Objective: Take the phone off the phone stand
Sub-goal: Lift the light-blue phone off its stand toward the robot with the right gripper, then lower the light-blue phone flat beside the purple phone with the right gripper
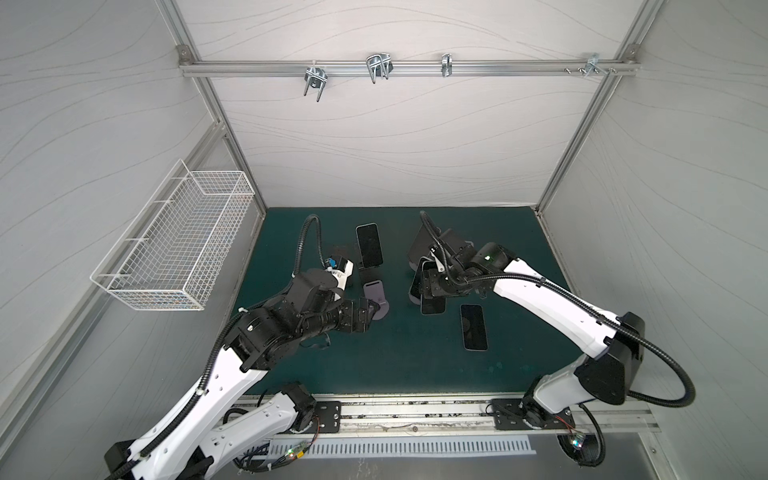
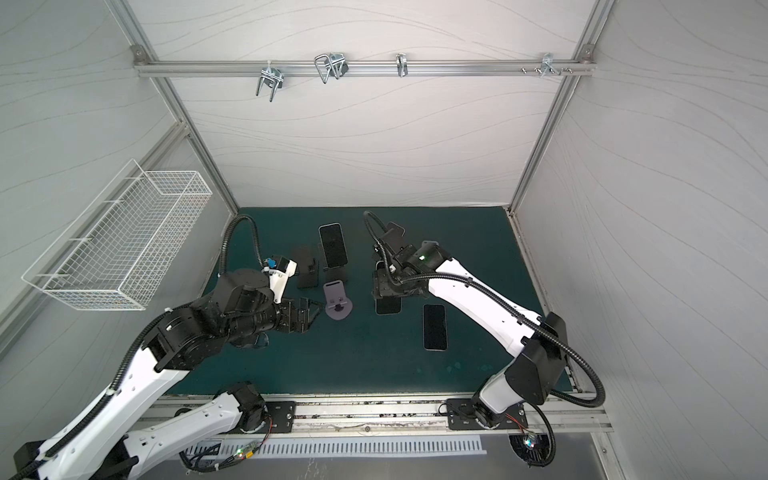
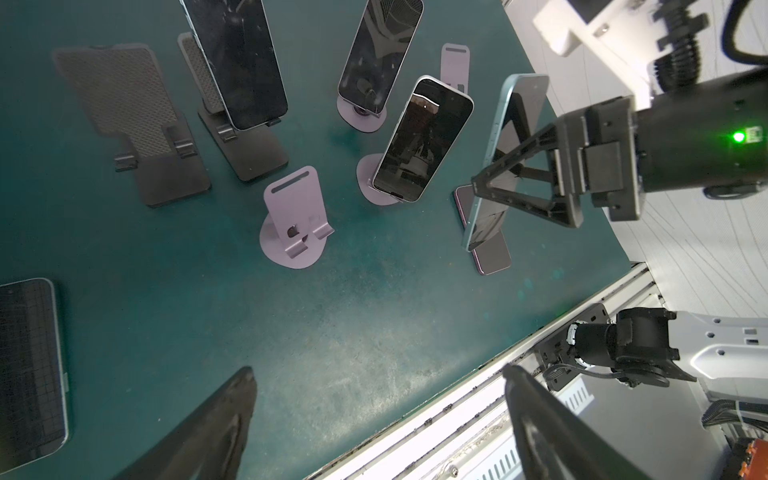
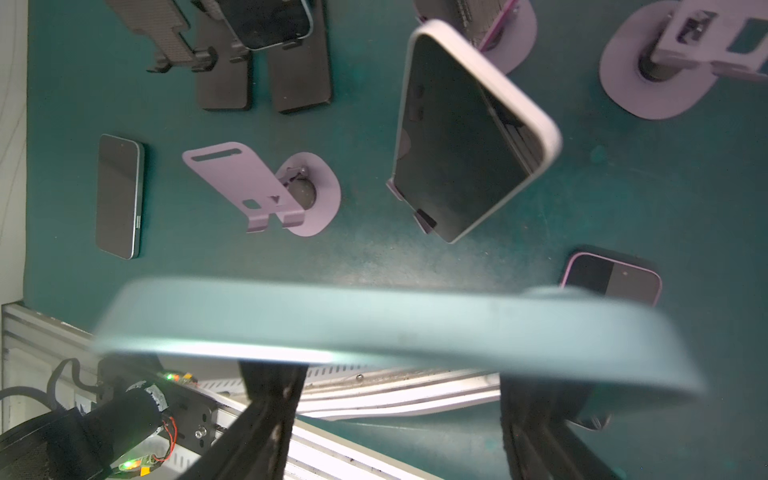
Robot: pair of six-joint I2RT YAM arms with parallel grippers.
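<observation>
One green desk point(image 1: 395, 365) carries everything here: several stands and phones, some propped up, some lying flat.

Your right arm point(image 1: 540, 299) climbs from its base at the near edge. Its elbow is high by the right wall, and its forearm slants down toward the middle with the wrist bent over. Your left arm point(image 1: 208, 399) comes in low from the near left, its forearm almost level and aimed at the middle.

The left hand point(image 2: 316, 311) has its fingers spread wide with nothing between them. It hovers just beside the empty purple stand point(image 2: 337, 301) without touching it.

The right hand point(image 3: 478, 189) is clamped on the teal phone point(image 3: 515, 108), gripping it about halfway along its length. You have that phone off the stands and up in the air. Its long axis stands steep, close to upright, and its dark screen shows in the left wrist view. Its lower end hangs over a purple-edged phone point(image 3: 492, 257) that lies flat on the desk; you can't tell whether the two touch.

In the right wrist view the teal phone point(image 4: 374, 328) runs blurred straight across, in front of both fingers point(image 4: 270, 399).
</observation>
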